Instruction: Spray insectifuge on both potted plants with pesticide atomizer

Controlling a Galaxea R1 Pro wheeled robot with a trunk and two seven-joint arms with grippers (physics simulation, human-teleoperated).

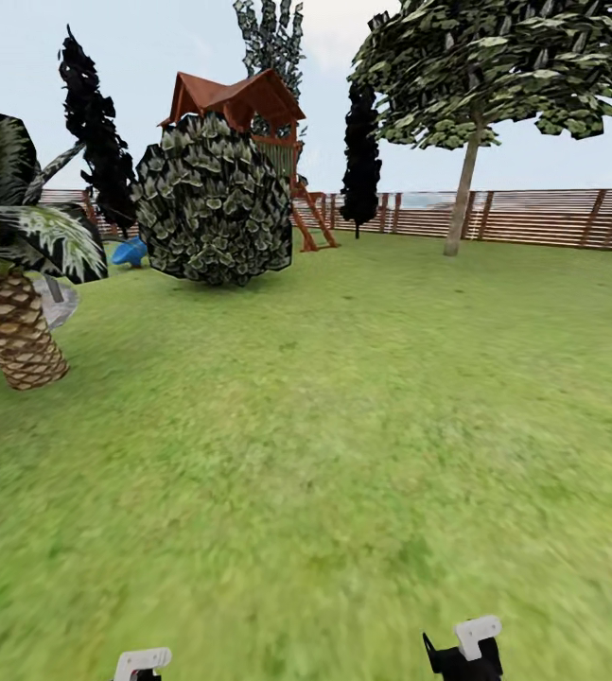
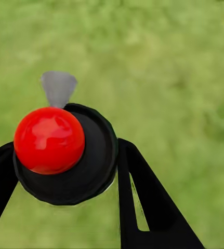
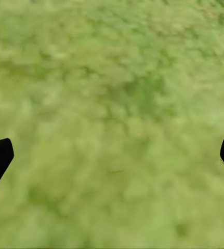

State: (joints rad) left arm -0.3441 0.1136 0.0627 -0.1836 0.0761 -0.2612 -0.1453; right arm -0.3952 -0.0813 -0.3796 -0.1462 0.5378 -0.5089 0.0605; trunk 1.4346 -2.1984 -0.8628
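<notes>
The pesticide atomizer (image 2: pixel 91 171) is a round black body with a glossy red knob (image 2: pixel 49 139) and a grey nozzle (image 2: pixel 58 87). My left gripper (image 2: pixel 65 161) is shut on it, one black finger (image 2: pixel 148 207) on each side, above the grass. The right gripper (image 3: pixel 112 161) is open and holds nothing, its tips at the frame edges over bare lawn. In the head view, the left gripper (image 1: pixel 142 664) and right gripper (image 1: pixel 466 648) peek in at the bottom edge. The two potted plants are out of view.
The lawn (image 1: pixel 343 426) stretches ahead to a slatted wooden fence (image 1: pixel 533 218). A big round bush (image 1: pixel 213 199) and a wooden playhouse (image 1: pixel 249 99) stand at the back left. A palm (image 1: pixel 12 322) borders a grey paved edge (image 1: pixel 60 305) at left; a tree (image 1: pixel 462 189) stands at right.
</notes>
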